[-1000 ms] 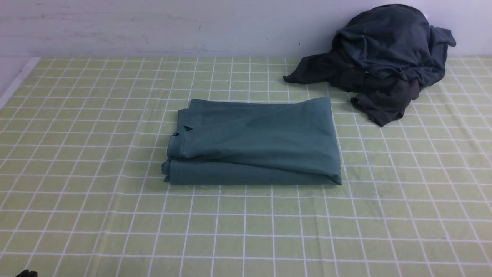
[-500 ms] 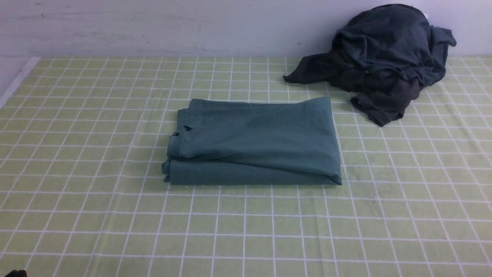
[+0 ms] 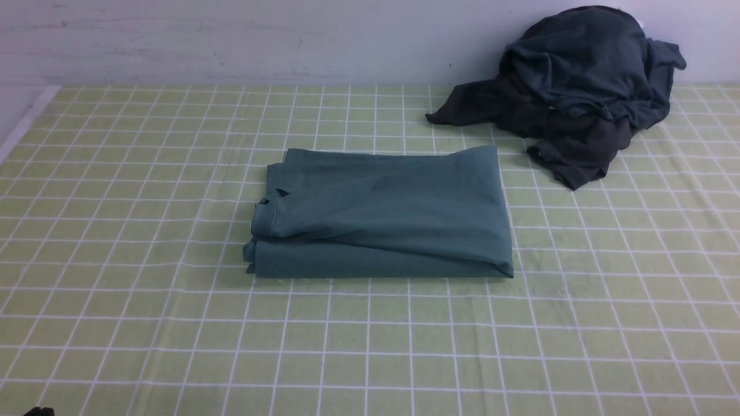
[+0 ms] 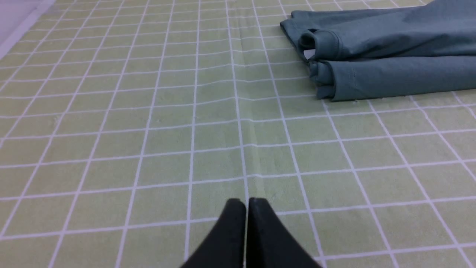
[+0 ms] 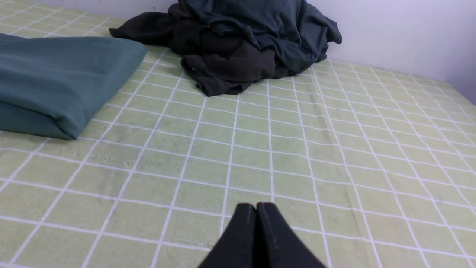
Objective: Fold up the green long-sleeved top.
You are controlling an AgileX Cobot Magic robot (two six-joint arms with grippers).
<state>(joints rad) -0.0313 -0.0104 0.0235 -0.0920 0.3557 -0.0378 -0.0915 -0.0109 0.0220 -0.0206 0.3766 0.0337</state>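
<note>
While both hands [image 4: 246, 203] [image 5: 256, 208] closed, empty: folded green top [image 3: 384, 214], apparently 2 layers, edges clear of grey heap [image 3: 578, 86].

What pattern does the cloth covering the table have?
The tablecloth is light green with a grid of thin white lines, clearest in the front view.

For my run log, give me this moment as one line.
stage: fold looks done | green top: folded flat on tablecloth | left hand: shut, empty | right hand: shut, empty | dark clothes heap: far right
</note>
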